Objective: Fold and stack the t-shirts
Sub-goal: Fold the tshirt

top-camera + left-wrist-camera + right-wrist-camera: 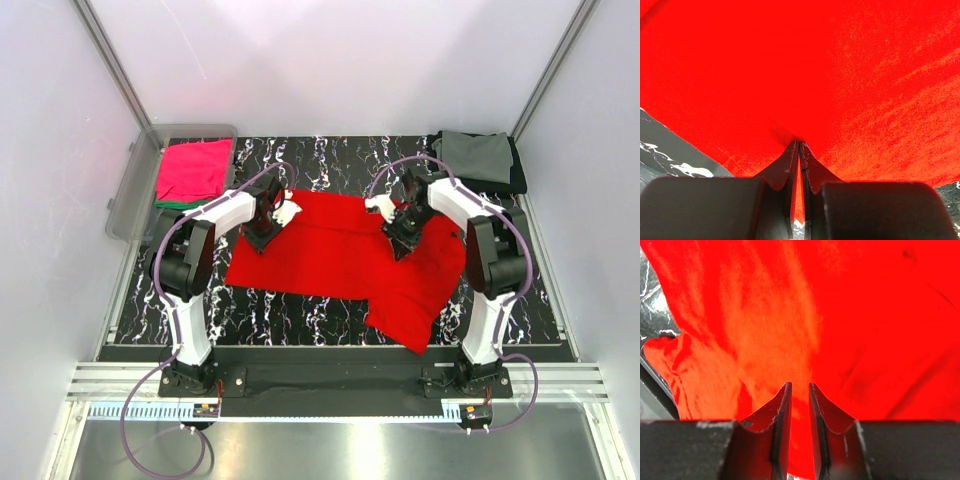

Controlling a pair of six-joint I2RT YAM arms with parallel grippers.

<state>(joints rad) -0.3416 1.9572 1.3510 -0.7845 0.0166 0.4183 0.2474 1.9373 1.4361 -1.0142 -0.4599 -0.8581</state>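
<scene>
The red t-shirt (340, 265) lies spread out in the middle of the table (300, 320). The left gripper (265, 236) is shut over its left end. The right gripper (403, 240) hovers over its right part.

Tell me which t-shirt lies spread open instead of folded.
The bright red cloth t-shirt in the middle; the magenta-pink cloth t-shirt far left and the grey cloth t-shirt far right lie folded.
</scene>
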